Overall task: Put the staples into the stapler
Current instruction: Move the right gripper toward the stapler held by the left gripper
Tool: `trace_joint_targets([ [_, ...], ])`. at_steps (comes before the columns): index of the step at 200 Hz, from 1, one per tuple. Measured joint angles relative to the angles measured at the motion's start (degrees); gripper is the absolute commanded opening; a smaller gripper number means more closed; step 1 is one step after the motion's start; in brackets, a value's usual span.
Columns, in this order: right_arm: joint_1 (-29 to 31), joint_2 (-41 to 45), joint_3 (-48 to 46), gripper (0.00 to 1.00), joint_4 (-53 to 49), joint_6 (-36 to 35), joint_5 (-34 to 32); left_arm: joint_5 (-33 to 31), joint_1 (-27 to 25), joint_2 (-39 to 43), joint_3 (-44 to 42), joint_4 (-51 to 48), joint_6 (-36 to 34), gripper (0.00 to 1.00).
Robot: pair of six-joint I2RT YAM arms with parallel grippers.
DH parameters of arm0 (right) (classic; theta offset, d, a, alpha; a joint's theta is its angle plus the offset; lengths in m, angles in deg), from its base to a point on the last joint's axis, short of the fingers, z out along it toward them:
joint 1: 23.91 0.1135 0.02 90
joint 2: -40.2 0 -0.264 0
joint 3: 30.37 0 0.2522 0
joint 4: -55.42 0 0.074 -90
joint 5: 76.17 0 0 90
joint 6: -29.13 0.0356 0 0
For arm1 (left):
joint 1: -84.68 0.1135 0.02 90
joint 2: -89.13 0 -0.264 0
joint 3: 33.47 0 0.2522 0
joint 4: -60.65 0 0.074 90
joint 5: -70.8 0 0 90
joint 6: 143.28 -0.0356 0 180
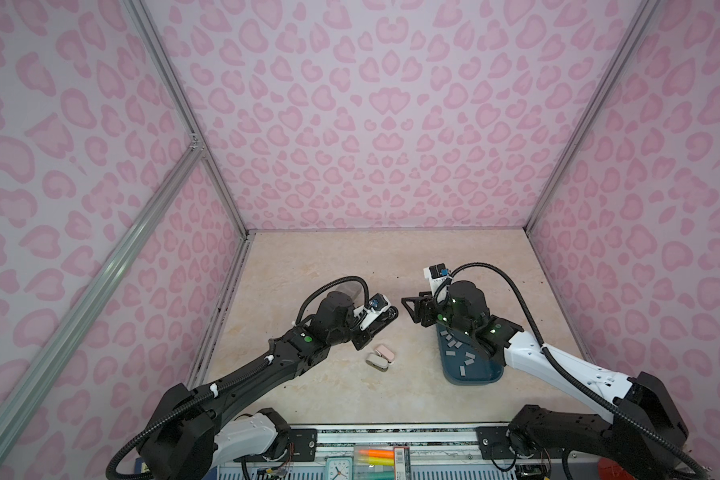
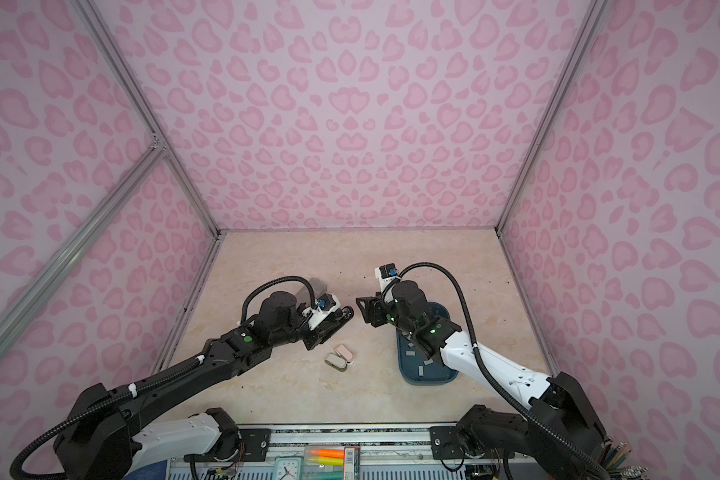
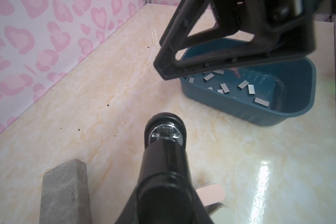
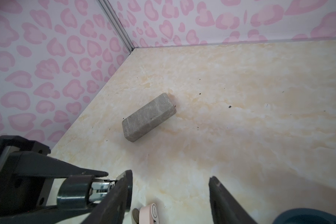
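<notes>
My left gripper (image 1: 376, 323) is shut on the black stapler (image 1: 390, 313), which sticks out toward the middle of the table. In the left wrist view the stapler (image 3: 164, 155) runs away from the camera, its clear-fronted nose lifted above the table. The staples (image 3: 225, 87), several short silver strips, lie loose in the blue tray (image 3: 279, 116); they also show as the staples (image 1: 454, 345) beside my right arm in a top view. My right gripper (image 1: 410, 309) faces the stapler's nose from a short way off. It is open (image 4: 170, 186) with nothing held between its fingers, and the stapler (image 4: 74, 192) is just outside one finger.
A grey speckled block (image 4: 148, 117) lies on the table behind the left arm, toward the back left corner. A small pink piece (image 1: 386, 351) and a beige piece (image 1: 377, 360) lie together in front of the stapler. Pink patterned walls enclose the table on three sides.
</notes>
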Motion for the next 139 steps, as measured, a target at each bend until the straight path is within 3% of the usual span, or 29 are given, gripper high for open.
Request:
trace_joint_targets([
  [139, 1.25, -7.15, 4.72, 0.61, -2.75, -0.02, 1.66, -0.28, 0.07, 0.39, 0.22, -1.57, 0.02, 0.04],
])
